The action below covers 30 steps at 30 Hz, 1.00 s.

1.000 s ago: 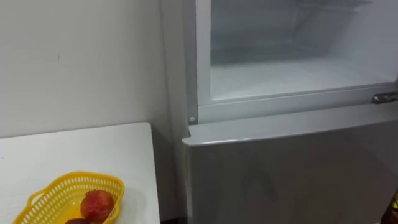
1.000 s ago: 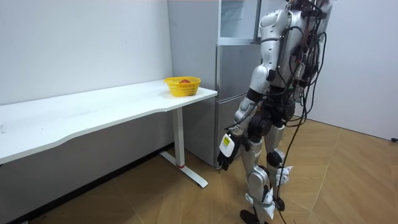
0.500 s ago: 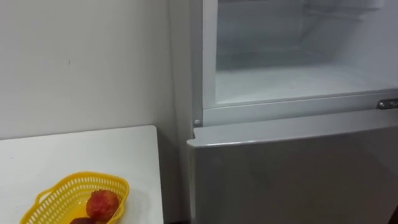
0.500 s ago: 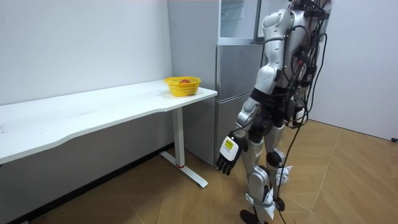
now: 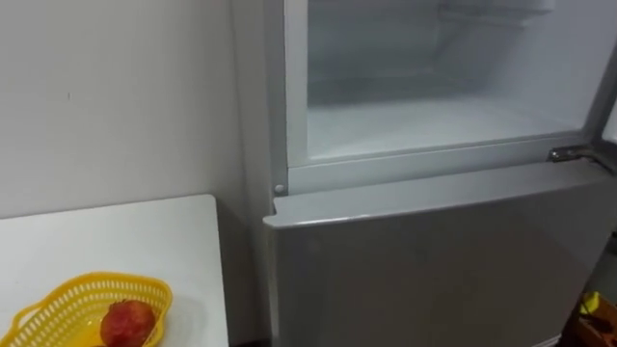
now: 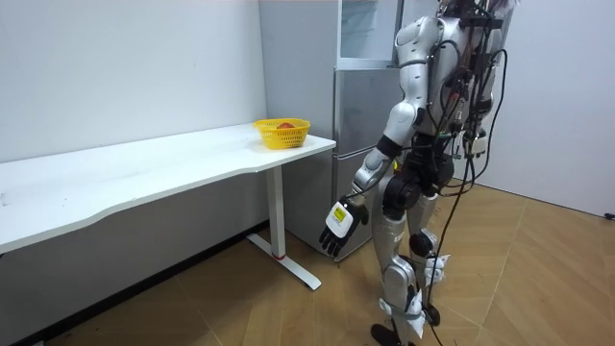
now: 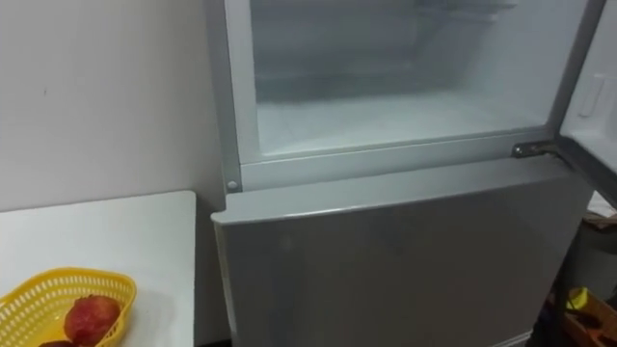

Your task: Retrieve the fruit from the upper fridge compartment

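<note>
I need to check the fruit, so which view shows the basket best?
Left eye view: the basket is close, a red fruit inside, its bottom cut off. The right eye view crops more; the room view shows it whole but distant.

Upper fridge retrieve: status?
Looks done: the upper compartment stands open with a bare shelf, and a red fruit lies in the yellow basket on the table. In hand: nothing seen; the left hand hangs open by the robot's leg. Left: perhaps only shutting the door.
</note>
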Tool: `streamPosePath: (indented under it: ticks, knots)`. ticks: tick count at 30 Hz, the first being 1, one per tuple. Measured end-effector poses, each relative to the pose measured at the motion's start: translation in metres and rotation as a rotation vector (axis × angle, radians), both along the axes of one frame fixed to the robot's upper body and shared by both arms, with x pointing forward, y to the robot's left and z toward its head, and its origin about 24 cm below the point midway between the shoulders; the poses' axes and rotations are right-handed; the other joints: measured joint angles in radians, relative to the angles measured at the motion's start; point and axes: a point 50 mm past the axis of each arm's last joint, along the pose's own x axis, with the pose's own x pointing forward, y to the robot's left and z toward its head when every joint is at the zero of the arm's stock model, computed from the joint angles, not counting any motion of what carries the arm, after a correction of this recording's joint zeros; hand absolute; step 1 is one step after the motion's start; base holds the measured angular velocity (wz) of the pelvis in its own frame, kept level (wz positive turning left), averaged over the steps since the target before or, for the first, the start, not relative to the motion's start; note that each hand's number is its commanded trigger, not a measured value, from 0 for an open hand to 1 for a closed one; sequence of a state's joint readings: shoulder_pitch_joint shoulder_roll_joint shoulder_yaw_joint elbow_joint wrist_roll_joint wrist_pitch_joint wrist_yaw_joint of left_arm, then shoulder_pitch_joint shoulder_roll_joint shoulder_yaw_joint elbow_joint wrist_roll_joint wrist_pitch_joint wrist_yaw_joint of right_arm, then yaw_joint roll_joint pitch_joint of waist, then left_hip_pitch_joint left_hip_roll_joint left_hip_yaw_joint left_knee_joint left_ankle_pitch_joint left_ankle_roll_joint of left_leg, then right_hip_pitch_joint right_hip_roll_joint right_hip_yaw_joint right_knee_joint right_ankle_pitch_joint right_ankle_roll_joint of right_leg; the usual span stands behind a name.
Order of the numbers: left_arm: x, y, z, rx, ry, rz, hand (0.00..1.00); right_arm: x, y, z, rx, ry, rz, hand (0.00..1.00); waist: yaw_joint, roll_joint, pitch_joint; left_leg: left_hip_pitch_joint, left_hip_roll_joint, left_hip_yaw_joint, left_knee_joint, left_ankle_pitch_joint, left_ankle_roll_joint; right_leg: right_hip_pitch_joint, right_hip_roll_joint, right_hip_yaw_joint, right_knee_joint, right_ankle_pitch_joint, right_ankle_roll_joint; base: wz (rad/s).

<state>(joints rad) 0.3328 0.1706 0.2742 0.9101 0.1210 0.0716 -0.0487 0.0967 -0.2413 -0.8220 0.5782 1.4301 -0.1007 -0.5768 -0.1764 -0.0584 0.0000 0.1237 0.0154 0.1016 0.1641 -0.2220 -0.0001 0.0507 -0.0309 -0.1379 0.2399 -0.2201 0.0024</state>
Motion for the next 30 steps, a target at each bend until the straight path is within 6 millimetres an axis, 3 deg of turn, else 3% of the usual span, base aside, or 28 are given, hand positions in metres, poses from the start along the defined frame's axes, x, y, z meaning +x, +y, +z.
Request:
streamPosePath:
  ticks: [4, 6, 11, 20, 26, 30]
  knots:
    - [-0.001, 0.001, 0.001, 0.005, -0.002, 0.003, 0.0, 0.015, -0.027, 0.049, -0.179, -0.078, 0.006, 0.0, -0.027, -0.015, -0.0003, -0.008, 0.0, 0.009, 0.0, 0.0, 0.0, -0.005, 0.0, 0.002, -0.003, 0.0, 0.0, -0.05]
    - [-0.002, 0.001, 0.001, 0.005, 0.0, 0.001, 0.0, 0.023, -0.035, 0.064, -0.236, -0.092, 0.018, 0.0, -0.032, -0.022, 0.0, -0.009, 0.0, 0.012, 0.0, 0.0, 0.0, -0.013, 0.001, 0.008, -0.002, 0.0, 0.0, -0.08]
    - [-0.002, 0.0, 0.001, 0.002, -0.001, 0.0, 0.0, 0.039, -0.037, 0.099, -0.377, -0.156, 0.057, 0.0, -0.035, -0.023, -0.0003, -0.007, 0.005, 0.04, -0.002, 0.0, 0.0, -0.017, 0.011, 0.044, -0.003, 0.004, -0.003, -0.18]
    - [-0.01, -0.002, -0.002, -0.011, 0.021, 0.013, 0.0, 0.059, -0.023, 0.172, -0.668, -0.349, 0.147, 0.0, -0.037, -0.013, -0.0038, -0.01, 0.01, 0.05, -0.002, 0.0, 0.0, -0.017, 0.016, 0.039, -0.017, 0.009, -0.008, -0.01]
    - [-0.014, -0.006, -0.004, -0.025, 0.035, 0.019, 0.0, 0.08, -0.005, 0.191, -0.871, -0.451, 0.332, 0.0, -0.021, 0.011, -0.0029, -0.007, 0.011, 0.058, -0.001, 0.0, 0.0, -0.019, 0.016, 0.047, -0.013, 0.01, -0.009, -0.04]
    - [-0.022, -0.01, -0.006, -0.054, 0.069, 0.013, 0.0, 0.104, 0.021, 0.194, -1.019, -0.518, 0.63, 0.0, -0.006, 0.012, -0.0042, -0.007, 0.016, 0.06, 0.001, 0.0, 0.0, -0.018, 0.02, 0.044, -0.014, 0.016, -0.014, 0.0]
